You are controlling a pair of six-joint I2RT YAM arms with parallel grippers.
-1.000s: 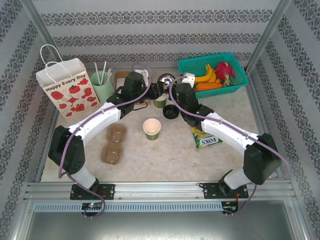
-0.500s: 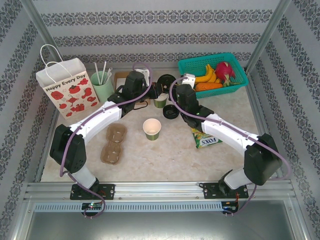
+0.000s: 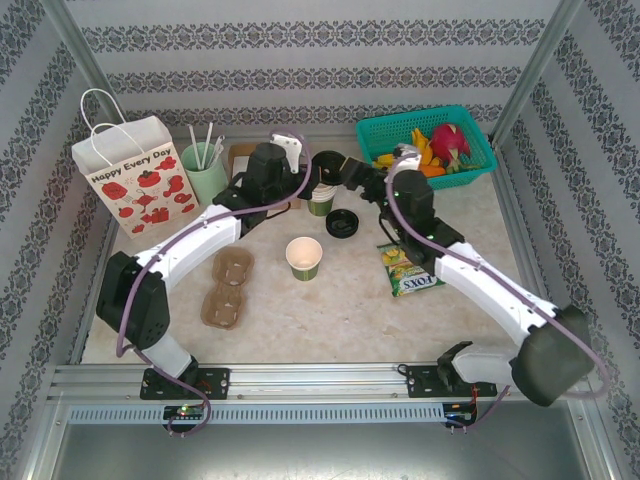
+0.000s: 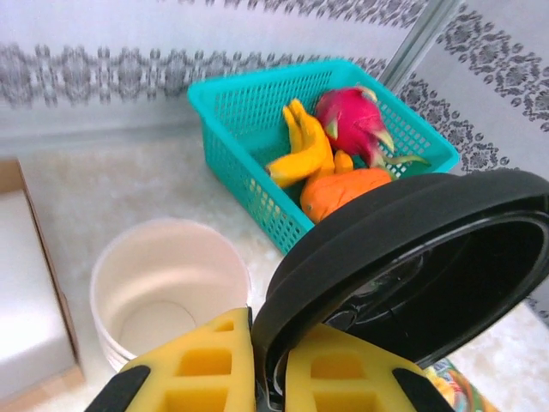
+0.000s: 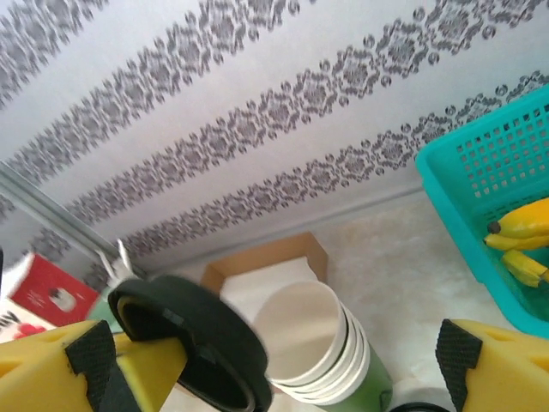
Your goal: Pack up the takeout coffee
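Beige stone-patterned table (image 3: 330, 310): 1 paper gift bag (image 3: 130, 185) far left, 1 teal fruit basket (image 3: 385, 135) far right. My right gripper (image 5: 283, 365), fingers spread wide, hangs near the stack of lidless cups (image 3: 320, 204). The dark green takeout cup (image 3: 304, 257), lidless, stands mid-table, apart from both grippers. My left gripper (image 4: 262, 360) pinches 1 round black lid (image 4: 412, 257) by its rim, just beside that stack.

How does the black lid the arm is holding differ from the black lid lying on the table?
The held round black plastic lid is pinched at its rim by the left gripper, raised and tilted; the loose round black plastic lid lies flat on the table, untouched. Both look the same shape and colour.
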